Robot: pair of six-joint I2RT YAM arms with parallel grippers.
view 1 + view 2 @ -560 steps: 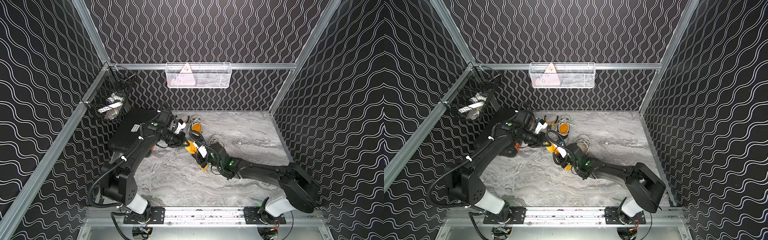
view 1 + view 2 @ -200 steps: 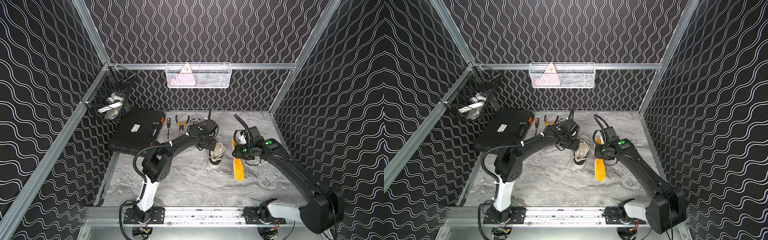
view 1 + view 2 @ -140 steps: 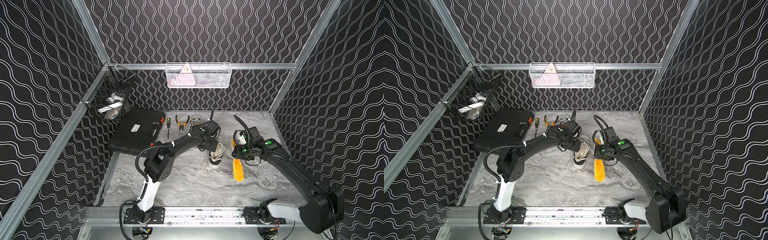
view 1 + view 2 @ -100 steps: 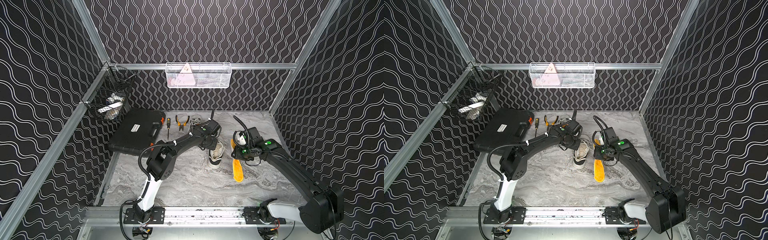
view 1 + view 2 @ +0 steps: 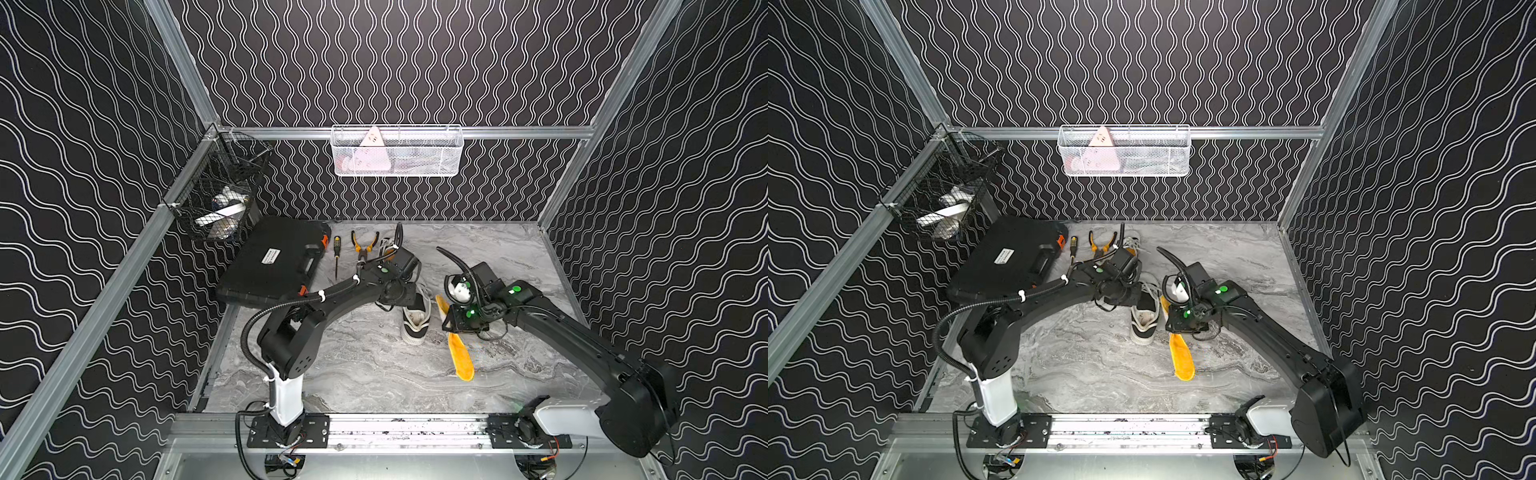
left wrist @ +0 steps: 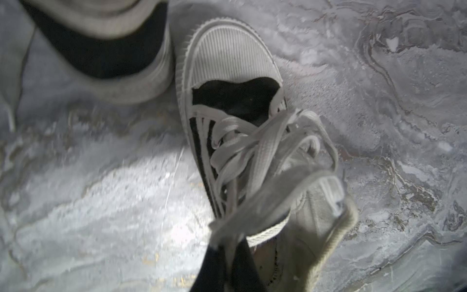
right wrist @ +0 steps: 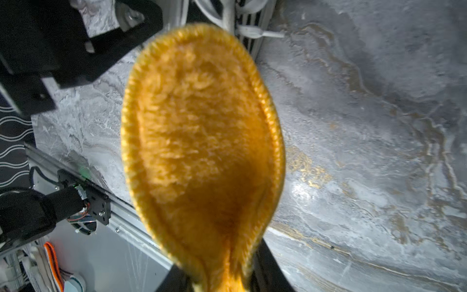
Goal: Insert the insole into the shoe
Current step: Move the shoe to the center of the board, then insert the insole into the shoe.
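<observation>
**Top views.** The bench (image 5: 365, 374) carries a black-and-white canvas sneaker (image 5: 415, 318) near its middle, sole down, with the heel toward the front edge. The left gripper (image 5: 409, 293) is at the sneaker's heel opening, and the wrist hides its jaws here. An orange fleece insole (image 5: 460, 357) runs lengthwise just right of the sneaker and apart from it, with its broad end toward the front edge. The right gripper (image 5: 455, 328) sits over the insole's midsection and covers it. Whether the insole's front tip touches the bench cannot be told.

A closed black tool case (image 5: 274, 262) occupies the back left corner. Beside it along the back edge are a screwdriver (image 5: 336, 255), pliers (image 5: 363, 245) and a second sneaker (image 5: 1130, 243), which is partly behind the left arm. A black wire basket (image 5: 216, 195) hangs on the left wall and a white mesh basket (image 5: 397, 153) on the back wall.

**Left wrist view.** The jaws are together, clamped on a pale part of the sneaker at the opening. Whether that part is tongue, collar or lace cannot be told. The laces (image 6: 252, 151) are loose. The ribbed white toe cap (image 6: 227, 55) points away from the gripper. A blurred shoe end (image 6: 108, 55), black with a pale sole band, lies just beside the toe cap.

**Right wrist view.** The jaws are clamped on the insole where it narrows. The fleece side faces the camera, and the broad end reaches away above the bench.
</observation>
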